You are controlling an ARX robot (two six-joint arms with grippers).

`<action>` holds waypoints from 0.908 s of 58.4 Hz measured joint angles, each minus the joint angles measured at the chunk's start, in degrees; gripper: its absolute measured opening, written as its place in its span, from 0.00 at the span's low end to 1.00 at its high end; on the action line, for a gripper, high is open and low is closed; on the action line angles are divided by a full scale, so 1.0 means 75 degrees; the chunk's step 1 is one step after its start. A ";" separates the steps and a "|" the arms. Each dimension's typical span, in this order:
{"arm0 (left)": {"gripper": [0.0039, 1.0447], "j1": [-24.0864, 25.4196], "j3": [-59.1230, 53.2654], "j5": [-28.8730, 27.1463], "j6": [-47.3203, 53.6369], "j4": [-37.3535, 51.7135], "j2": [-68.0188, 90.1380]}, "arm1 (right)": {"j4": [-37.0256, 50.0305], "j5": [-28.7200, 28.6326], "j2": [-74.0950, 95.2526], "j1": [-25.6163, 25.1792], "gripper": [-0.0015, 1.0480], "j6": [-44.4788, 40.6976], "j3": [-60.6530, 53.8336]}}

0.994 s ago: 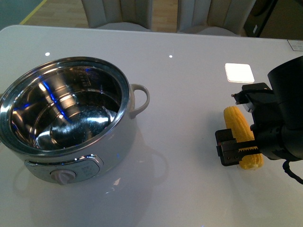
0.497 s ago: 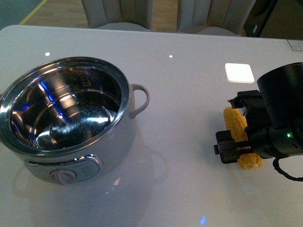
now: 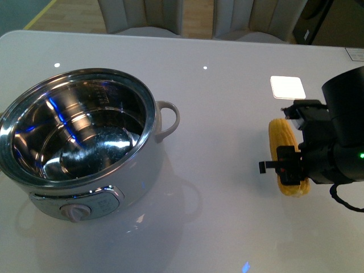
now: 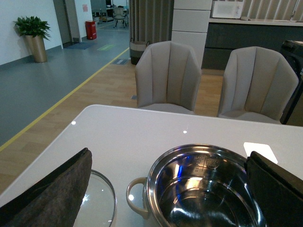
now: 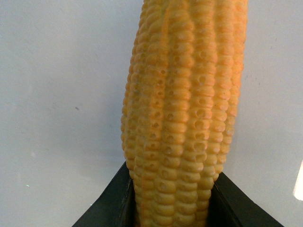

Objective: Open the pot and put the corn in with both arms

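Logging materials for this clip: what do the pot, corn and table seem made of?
Pot: mirror-bright steel-looking bowl and rim; glossy white shell, probably plastic.
Corn: matte yellow-orange, dimpled kernels; real or imitation, cannot tell.
Table: glossy white, reflects light spots; material unclear.

Right gripper [image 3: 293, 172], apparently clamped tight

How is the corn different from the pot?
The pot is big and round; the corn is small and long. The pot is white with shiny steel inside; the corn is bumpy and yellow-orange. The pot stands open with nothing holding it; the corn is clamped in the right gripper. Both are over the same white table.
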 joint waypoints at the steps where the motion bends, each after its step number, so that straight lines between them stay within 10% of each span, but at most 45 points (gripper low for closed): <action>1: 0.94 0.0000 0.0000 0.0000 0.0000 0.0000 0.0000 | 0.0026 -0.0076 -0.0105 0.0000 0.28 0.0079 -0.0026; 53: 0.94 0.0000 0.0000 0.0000 0.0000 0.0000 0.0000 | -0.0125 -0.2585 -0.2186 0.1985 0.22 0.3652 0.1547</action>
